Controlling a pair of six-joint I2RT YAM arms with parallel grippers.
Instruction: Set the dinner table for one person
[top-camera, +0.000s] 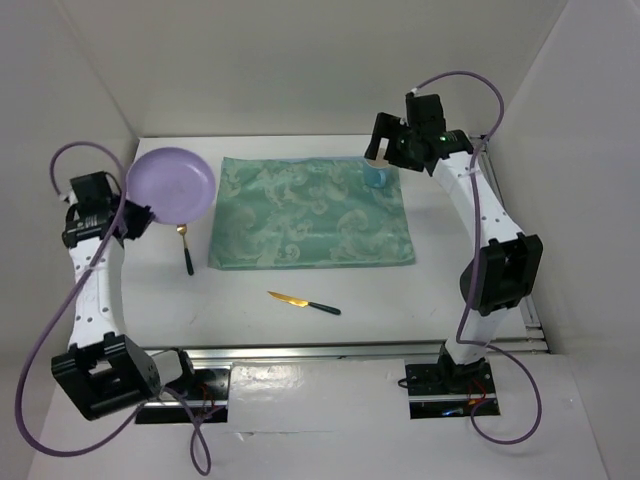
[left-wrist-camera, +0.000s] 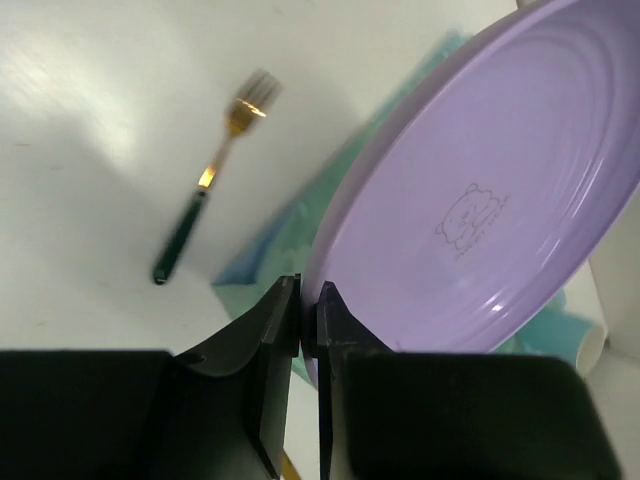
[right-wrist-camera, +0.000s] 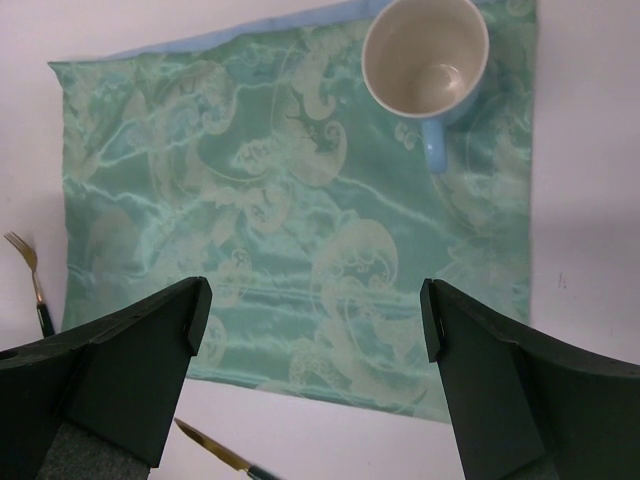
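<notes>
Left claw (left-wrist-camera: 308, 310) clamped on tilted purple plate (left-wrist-camera: 480, 200) rim; right claw (right-wrist-camera: 315, 310) wide apart above mug (right-wrist-camera: 425, 55) on placemat (right-wrist-camera: 250, 200).

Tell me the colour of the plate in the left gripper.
The plate is pale purple; the left wrist view shows it best.

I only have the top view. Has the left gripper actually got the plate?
Observer: Yes, the left gripper is pinched on the rim of the plate.
Operator: The right arm partly hides the mug. Is it empty?
Observer: Empty. The mug stands upright near a corner of the placemat.
Operator: Is the right gripper holding anything?
Observer: No, the right gripper is wide open above the placemat, with nothing between its fingers.
</notes>
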